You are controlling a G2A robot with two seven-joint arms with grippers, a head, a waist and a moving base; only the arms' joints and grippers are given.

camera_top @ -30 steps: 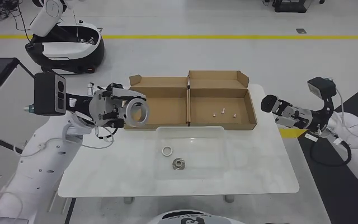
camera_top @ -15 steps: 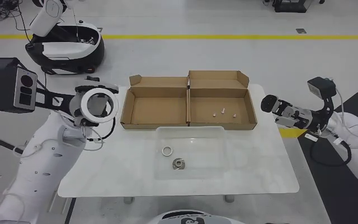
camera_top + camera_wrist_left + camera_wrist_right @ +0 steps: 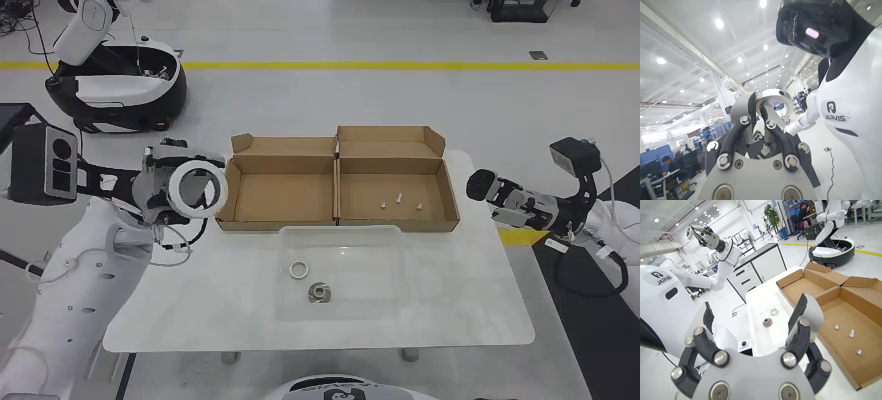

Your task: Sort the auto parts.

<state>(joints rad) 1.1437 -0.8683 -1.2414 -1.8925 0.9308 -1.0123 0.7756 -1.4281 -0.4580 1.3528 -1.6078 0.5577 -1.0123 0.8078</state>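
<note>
Ring [image 3: 775, 100] is pinched by left gripper [image 3: 758, 106] (right gripper [image 3: 755, 302] spread); it should be released low inside the left box [image 3: 278, 196].

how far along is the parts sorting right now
Done: three bolts lie in the right cardboard box. In hand: the left end effector is shut on a large metal ring, held up beside the left box. Still to go: a small ring and a flanged hub sit in the clear tray; the right end effector is open and holds nothing.

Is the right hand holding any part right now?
No, the right hand is open, with nothing in its grasp.
</note>
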